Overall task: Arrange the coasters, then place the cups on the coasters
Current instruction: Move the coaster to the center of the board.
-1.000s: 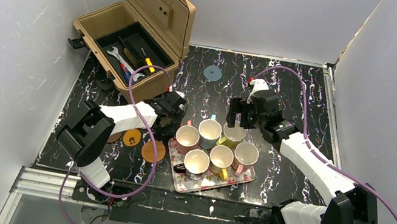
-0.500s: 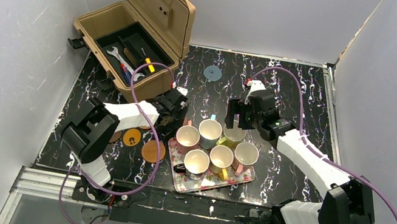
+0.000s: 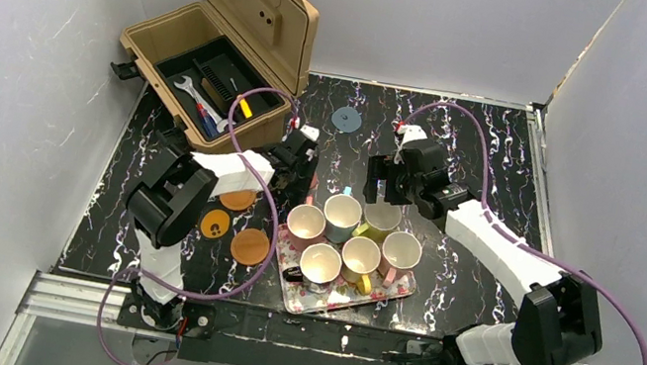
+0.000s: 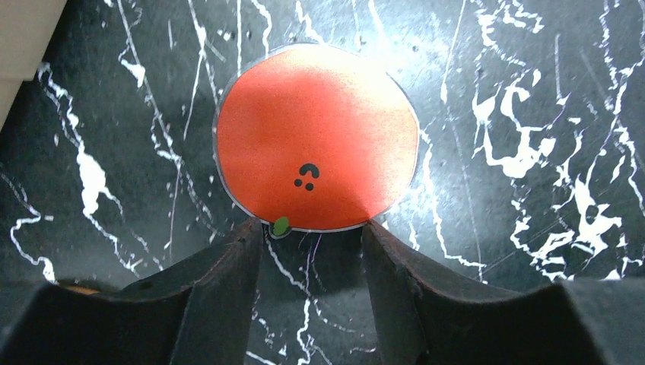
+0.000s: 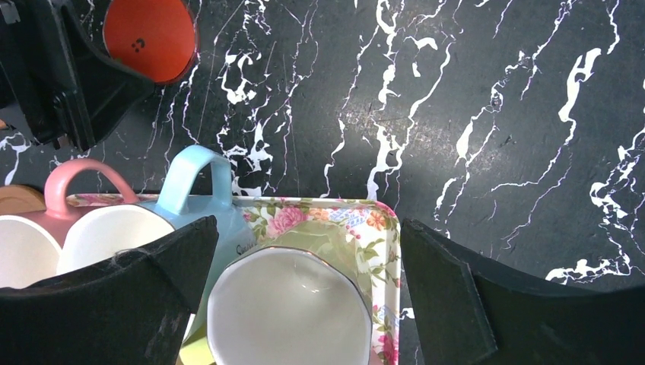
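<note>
A red coaster point(image 4: 317, 137) lies flat on the black marbled table, just ahead of the fingertips of my left gripper point(image 4: 312, 236). The jaws stand apart with only bare table between them. My right gripper point(image 5: 308, 228) hangs wide open above a pale green cup point(image 5: 289, 304) at the far corner of the floral tray point(image 5: 384, 228). A blue cup point(image 5: 201, 205) and a pink cup point(image 5: 84, 182) stand beside it. From above, several cups point(image 3: 361, 254) crowd the tray point(image 3: 391, 290). Orange point(image 3: 237, 199), yellow-orange point(image 3: 215, 223) and brown-orange point(image 3: 250, 246) coasters lie to its left. A blue-grey coaster point(image 3: 347, 119) lies at the back.
An open tan toolbox point(image 3: 212, 52) with tools stands at the back left, close to my left arm. White walls close in the table on three sides. Purple cables loop over both arms.
My left gripper has moved toward the back of the table, uncovering the orange coaster behind it. My right gripper has shifted slightly left and back over the tray's far corner.
</note>
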